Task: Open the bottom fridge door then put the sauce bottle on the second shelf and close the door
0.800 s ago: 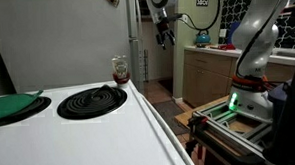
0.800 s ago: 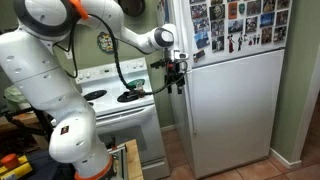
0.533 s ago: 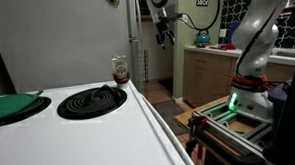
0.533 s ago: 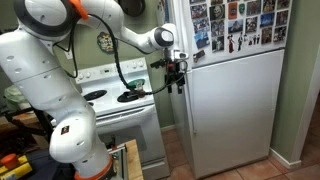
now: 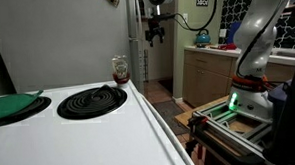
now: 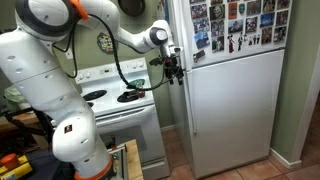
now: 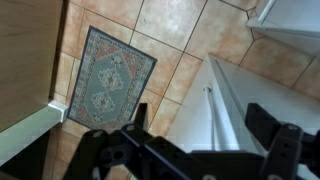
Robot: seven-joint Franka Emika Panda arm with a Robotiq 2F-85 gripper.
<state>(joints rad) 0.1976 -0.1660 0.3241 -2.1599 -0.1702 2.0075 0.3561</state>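
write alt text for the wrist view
Open black robot gripper hangs above the tall white bottom fridge door and its long vertical handle. Beyond lie tan floor tiles and a patterned teal rug.

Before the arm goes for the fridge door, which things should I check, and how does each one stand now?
1. Gripper open and empty: ok.
2. Bottom fridge door fully shut: ok.
3. Door handle gripped: not ok, the jaws stand open.
4. Sauce bottle upright on the stove: ok.
5. Rug clear of the door's swing: cannot tell.
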